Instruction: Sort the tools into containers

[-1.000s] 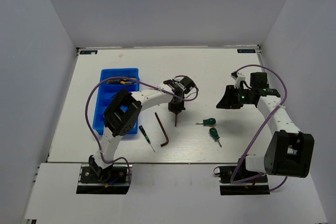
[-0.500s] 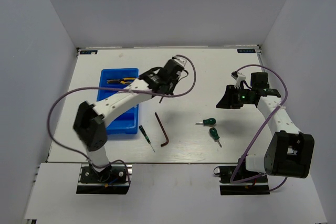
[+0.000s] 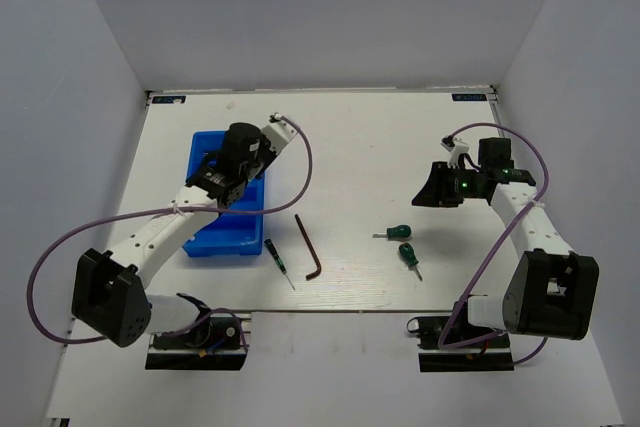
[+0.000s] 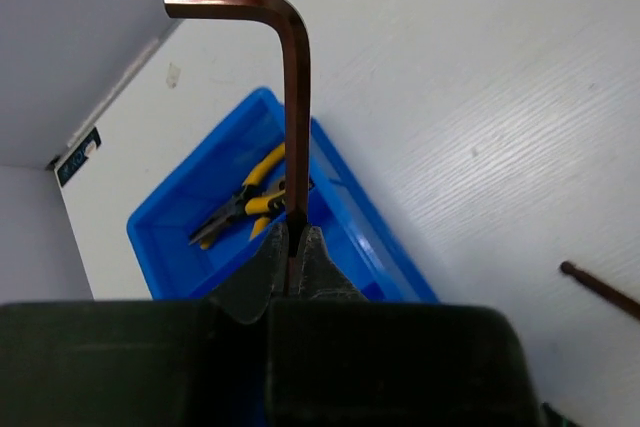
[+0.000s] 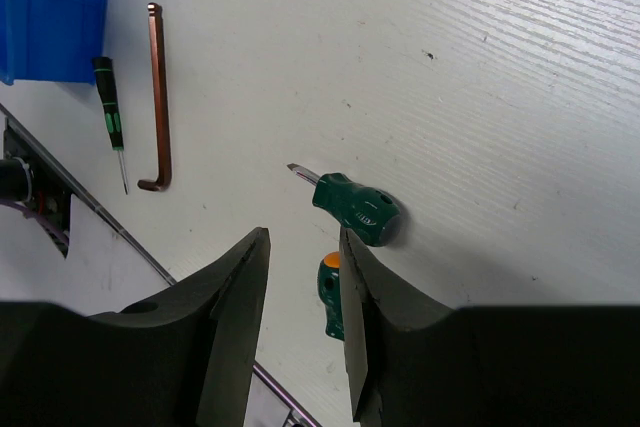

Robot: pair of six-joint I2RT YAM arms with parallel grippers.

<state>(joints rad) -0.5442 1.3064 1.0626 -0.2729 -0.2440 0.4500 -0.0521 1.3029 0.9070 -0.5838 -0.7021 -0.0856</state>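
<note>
My left gripper (image 3: 222,169) is shut on a dark L-shaped hex key (image 4: 297,117) and holds it above the blue tray (image 3: 225,235). In the left wrist view the key's long leg rises from the shut gripper (image 4: 293,237), with the bent end on top. Yellow-handled pliers (image 4: 245,202) lie in the tray's far compartment (image 4: 352,215). A second hex key (image 3: 308,245), a thin green-handled screwdriver (image 3: 278,262) and two stubby green screwdrivers (image 3: 396,233) (image 3: 408,255) lie on the table. My right gripper (image 3: 432,187) is open and empty, hovering above the stubby screwdrivers (image 5: 358,209) (image 5: 333,297).
The white table ends in walls at the back and both sides. The second hex key (image 5: 158,97) and the thin screwdriver (image 5: 110,117) lie just right of the tray's near end. Purple cables loop off both arms.
My left arm has swung left from mid-table to above the blue tray, carrying the hex key. The right arm and the tools on the table have not moved.
</note>
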